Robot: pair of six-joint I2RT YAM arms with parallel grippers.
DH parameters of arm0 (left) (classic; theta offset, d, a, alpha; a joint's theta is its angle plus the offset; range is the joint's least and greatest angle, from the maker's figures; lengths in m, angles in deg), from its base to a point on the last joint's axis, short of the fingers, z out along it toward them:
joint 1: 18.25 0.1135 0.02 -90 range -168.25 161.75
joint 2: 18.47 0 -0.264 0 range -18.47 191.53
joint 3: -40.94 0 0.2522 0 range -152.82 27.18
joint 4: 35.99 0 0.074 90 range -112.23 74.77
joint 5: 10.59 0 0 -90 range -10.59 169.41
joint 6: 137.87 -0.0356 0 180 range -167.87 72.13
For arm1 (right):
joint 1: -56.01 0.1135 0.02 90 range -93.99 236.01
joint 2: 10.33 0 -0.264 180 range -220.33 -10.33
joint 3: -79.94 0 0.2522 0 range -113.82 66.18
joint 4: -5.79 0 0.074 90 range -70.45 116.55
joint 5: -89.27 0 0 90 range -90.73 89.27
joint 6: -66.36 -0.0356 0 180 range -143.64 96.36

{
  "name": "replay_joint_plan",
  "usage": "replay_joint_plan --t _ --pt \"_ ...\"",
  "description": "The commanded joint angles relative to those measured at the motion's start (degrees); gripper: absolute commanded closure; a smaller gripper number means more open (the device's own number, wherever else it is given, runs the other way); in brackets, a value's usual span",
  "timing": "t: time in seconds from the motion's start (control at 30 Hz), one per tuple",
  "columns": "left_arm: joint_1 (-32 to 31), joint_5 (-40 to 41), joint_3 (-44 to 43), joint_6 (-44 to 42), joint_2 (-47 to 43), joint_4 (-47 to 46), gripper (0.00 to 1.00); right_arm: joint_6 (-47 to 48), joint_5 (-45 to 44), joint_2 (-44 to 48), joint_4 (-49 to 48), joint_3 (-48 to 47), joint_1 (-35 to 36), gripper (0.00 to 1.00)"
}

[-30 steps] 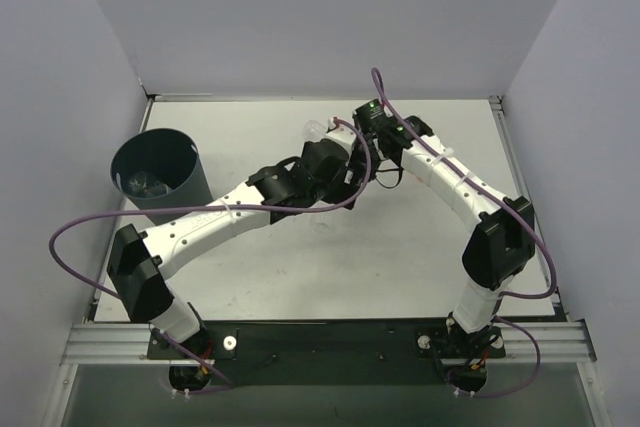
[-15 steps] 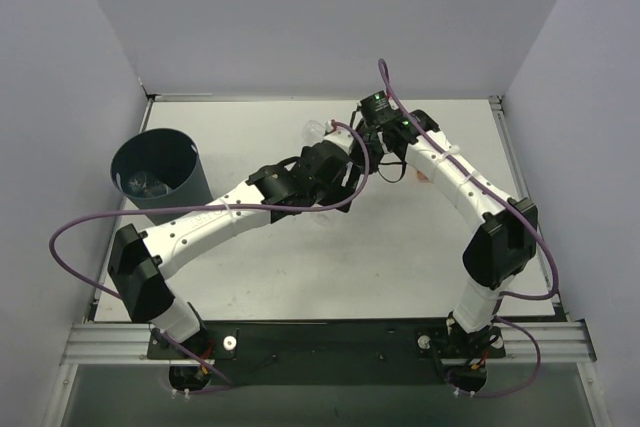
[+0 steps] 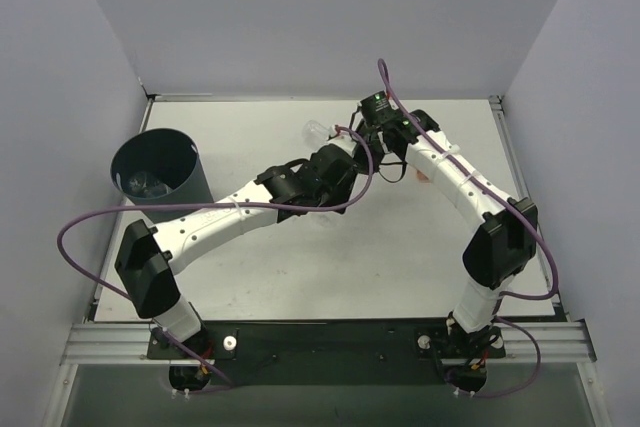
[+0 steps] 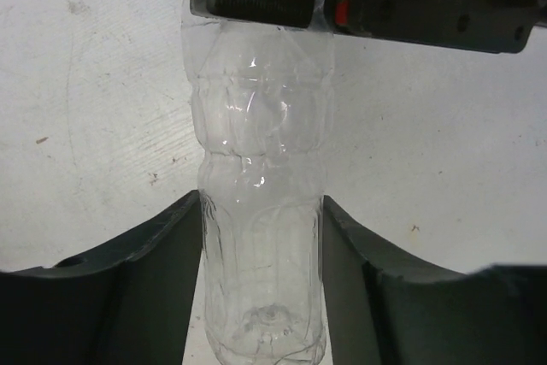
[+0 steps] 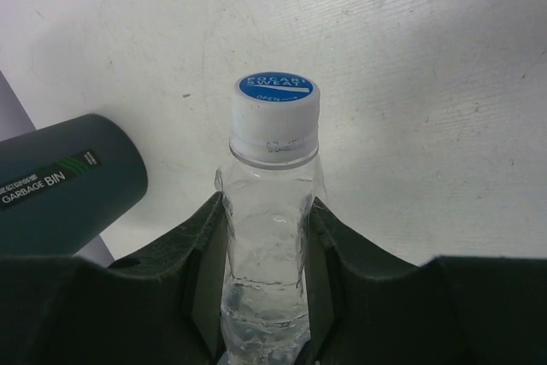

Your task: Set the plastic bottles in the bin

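Observation:
A clear plastic bottle [image 3: 314,130] hangs above the table's far middle, between the two arms. In the right wrist view its white, blue-topped cap [image 5: 275,108] points away from my right gripper [image 5: 269,211], which is shut on the bottle's [image 5: 273,185] upper body. In the left wrist view my left gripper [image 4: 261,211] presses both fingers against the sides of a clear bottle [image 4: 261,143] near its base, and that bottle's far end is hidden behind the right gripper's black body. It looks like the same bottle. The dark bin [image 3: 190,152] stands at the left.
Clear bottles [image 3: 145,183] lie inside the bin. In the right wrist view the bin [image 5: 68,181] shows at the left with a "GARBAGE BIN" label. Grey walls enclose the white table [image 3: 400,247] on three sides. Purple cables loop from both arms.
My left gripper's jaws have closed in from wide open onto the bottle's sides. The left arm has shifted slightly towards the right gripper, which keeps its hold.

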Motion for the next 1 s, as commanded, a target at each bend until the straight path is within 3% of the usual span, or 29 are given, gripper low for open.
replay_joint_plan --t 0.0,0.03,0.1,0.13,0.23,0.5,0.77,0.97 --pt "0.09 1.81 -2.5 0.2 -0.04 1.61 0.53 0.74 -0.26 0.93 1.22 -2.67 -0.4 0.83" --pt "0.09 2.07 -2.68 -0.06 -0.13 1.61 0.59 1.27 -0.61 1.1 1.13 -2.75 -0.4 0.64" --pt "0.18 3.12 -3.03 -0.15 -0.22 1.7 0.77 2.06 -0.96 1.37 1.22 -3.19 -0.4 0.49" --pt "0.18 3.47 -3.2 -0.15 -0.22 1.88 0.81 3.02 -1.58 1.63 1.22 -3.37 -0.48 0.39" --pt "0.44 4.53 -3.65 -0.06 -0.31 2.23 0.83 3.82 -1.93 2.77 1.22 -3.9 -1.19 0.29" --pt "6.24 5.41 -4.7 1.96 -4.34 4.07 0.83 5.05 0.17 7.43 1.22 -2.14 -9.08 0.26" --pt "18.18 8.66 -9.79 2.57 -11.02 9.6 0.82 8.39 -0.61 10.33 1.04 1.81 -12.7 0.26" --pt "22.24 18.32 -9.98 3.02 -18.05 12.17 0.81 9.45 0.17 10.6 -1.41 5.41 -12.7 0.26"
